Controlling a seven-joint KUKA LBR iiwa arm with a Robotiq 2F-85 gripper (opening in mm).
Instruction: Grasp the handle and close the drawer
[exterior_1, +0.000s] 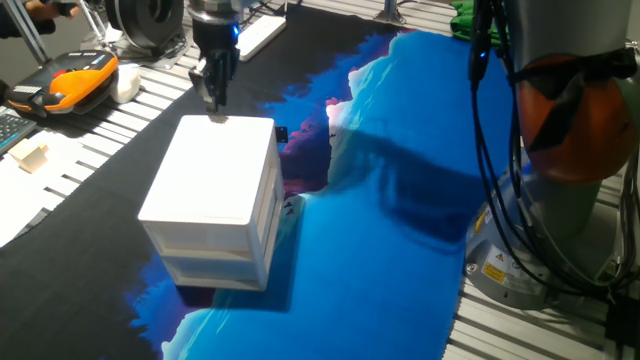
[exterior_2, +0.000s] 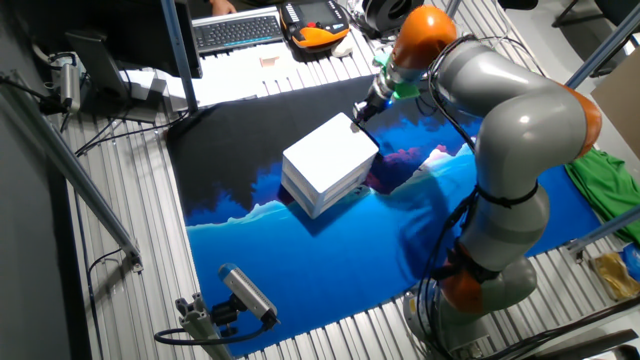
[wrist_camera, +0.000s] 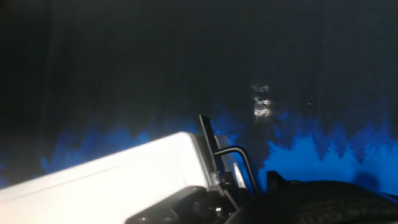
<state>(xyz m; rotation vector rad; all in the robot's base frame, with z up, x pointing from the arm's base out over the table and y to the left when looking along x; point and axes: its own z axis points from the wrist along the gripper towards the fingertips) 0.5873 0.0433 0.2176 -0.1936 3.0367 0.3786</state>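
Jaws on my gripper (exterior_1: 214, 104) sit at the cabinet's (exterior_1: 215, 170) far top edge, upper left; I cannot tell if they pinch. From here the drawer (exterior_1: 262, 205) looks almost shut, maybe needing one last push.

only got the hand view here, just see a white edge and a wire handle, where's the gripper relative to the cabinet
Observer: In one fixed view the gripper hangs pointing down at the far top edge of the white cabinet.
Operator: is the drawer open or shut
Observer: Both fixed views show the drawer front roughly flush with the tier below; I see no clear gap.
Operator: fingers on the handle?
Observer: Cannot tell. The fingertips sit at the cabinet's far edge, but the handle only shows in your view.
Operator: anything near that side
Observer: A small black bracket sticks out from the cabinet's side near its far corner.
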